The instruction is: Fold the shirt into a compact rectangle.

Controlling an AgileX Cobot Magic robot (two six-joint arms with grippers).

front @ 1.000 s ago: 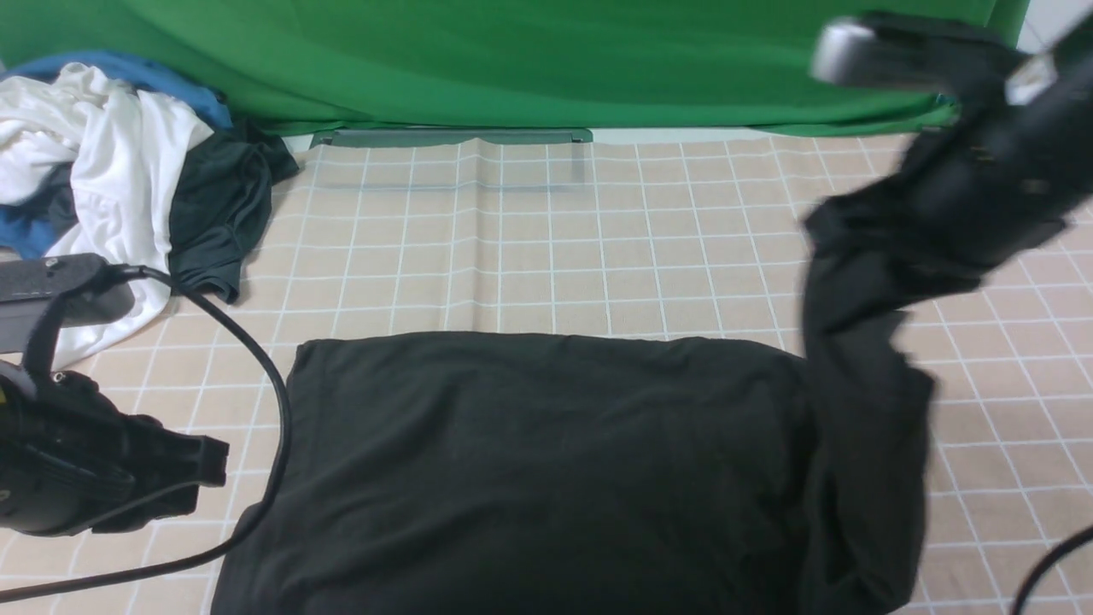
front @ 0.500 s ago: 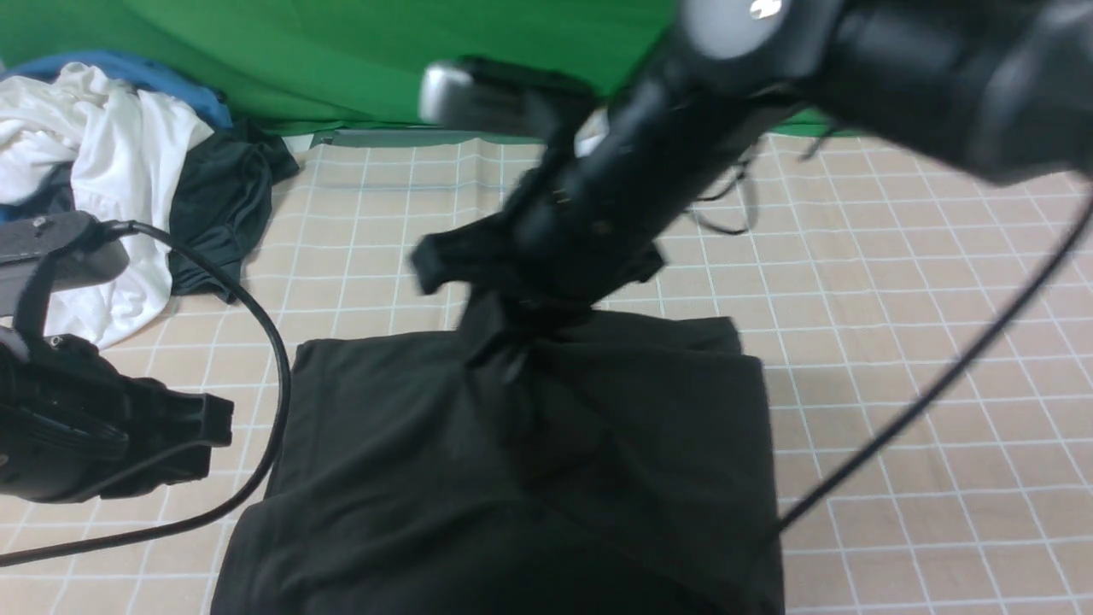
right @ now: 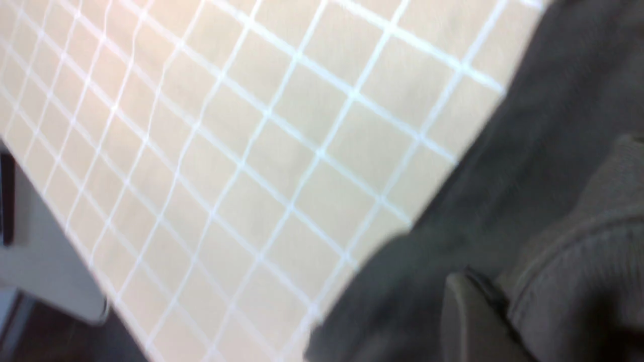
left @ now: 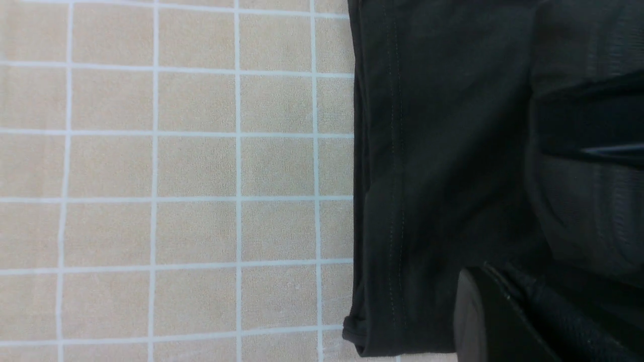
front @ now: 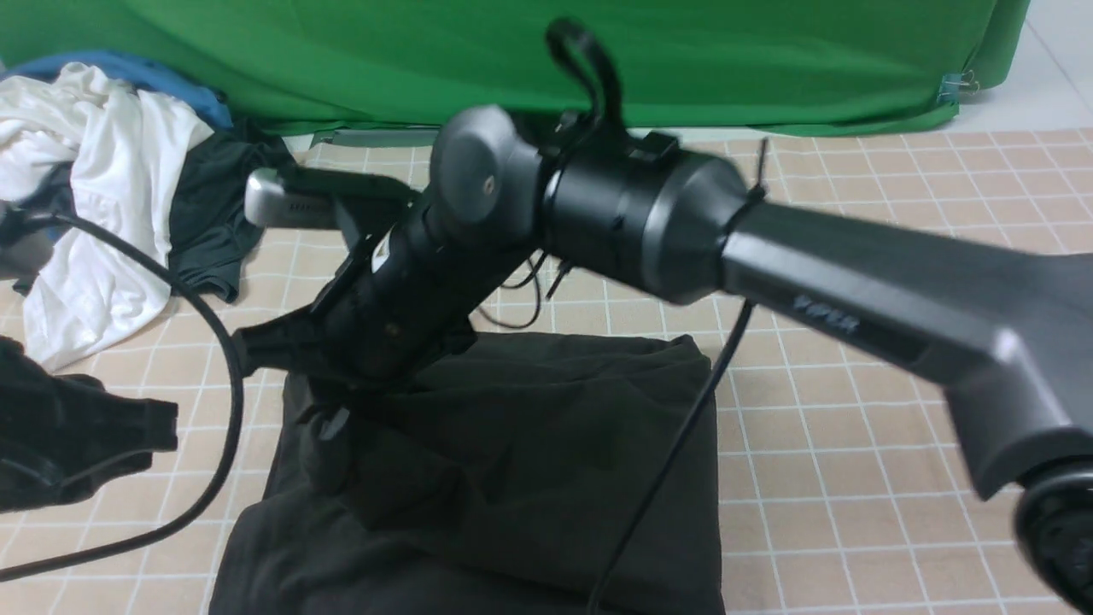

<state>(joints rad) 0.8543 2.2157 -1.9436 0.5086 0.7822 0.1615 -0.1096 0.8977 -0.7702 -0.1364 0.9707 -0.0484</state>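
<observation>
The shirt [front: 546,444] is lying on the checked cloth [front: 854,427] in the near middle of the front view. It's black and doubled over on itself, so there's a lumpy top layer sitting on a flatter one, and the near edge runs off the bottom of the frame. The right arm [front: 768,248] comes in from the right and crosses above the whole shirt. The right gripper [front: 329,418] is down at the shirt's far-left corner, right in the bunched cloth there. It's black on black and smeared, so honestly I can't tell if the jaws are pinching fabric or parted. The right wrist view doesn't help much either: 1 finger [right: 468,311] just beside a thick seamed fold of shirt [right: 553,125], all blurry. The left gripper [front: 166,427] is off to the shirt's left, near it but not touching in the front view, jaws closed with nothing in them. The left wrist view looks at a shirt [left: 427,151] edge with 2 lines of stitching, lying flat on the checks. A black cable [front: 230,410] loops between the left gripper and the shirt. Further out, there's a pile of clothes [front: 94,171] at the far left and a green backdrop [front: 768,60] behind everything.
</observation>
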